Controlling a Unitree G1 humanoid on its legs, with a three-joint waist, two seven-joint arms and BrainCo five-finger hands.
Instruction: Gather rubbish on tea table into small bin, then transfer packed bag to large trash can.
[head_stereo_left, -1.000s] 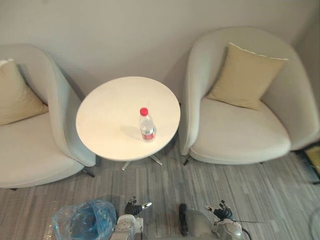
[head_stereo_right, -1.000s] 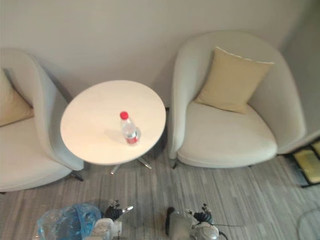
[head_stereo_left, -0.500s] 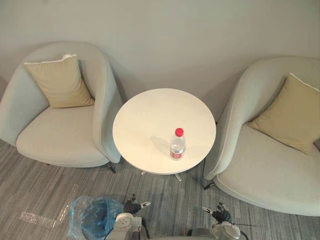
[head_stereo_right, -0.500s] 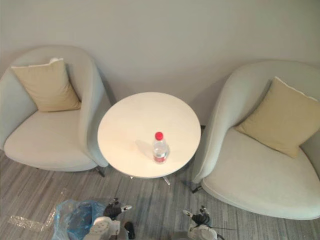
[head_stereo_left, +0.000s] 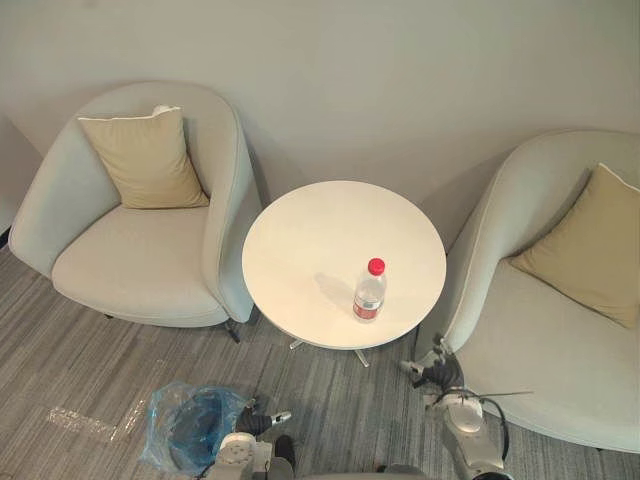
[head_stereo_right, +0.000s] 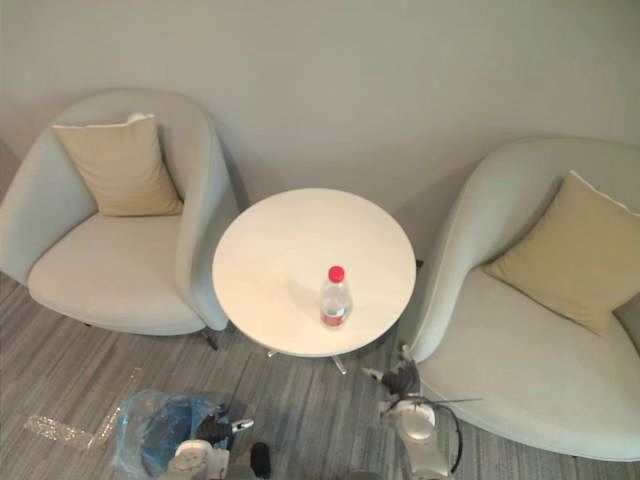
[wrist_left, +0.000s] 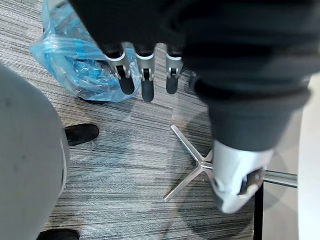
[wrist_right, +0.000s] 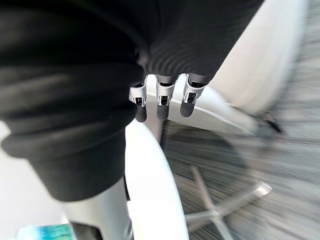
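Under table (head_stereo_left: 320, 240), metal cross foot (wrist_left: 186, 181).

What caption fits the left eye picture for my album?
A red-capped bottle stands alone on the round white table.

A grey wall (head_stereo_left: 350, 70) runs along the back, and a pale chair (head_stereo_left: 140, 260) sits against it on the left, a tan cushion (head_stereo_left: 145, 160) propped upright in its seat. A second chair (head_stereo_left: 540, 340) stands against the wall well to the right, its own cushion (head_stereo_left: 590, 250) leaning on the backrest. Out from the wall spreads a grey striped floor (head_stereo_left: 70, 340), with a clear scrap of film (head_stereo_left: 75, 422) lying on it.
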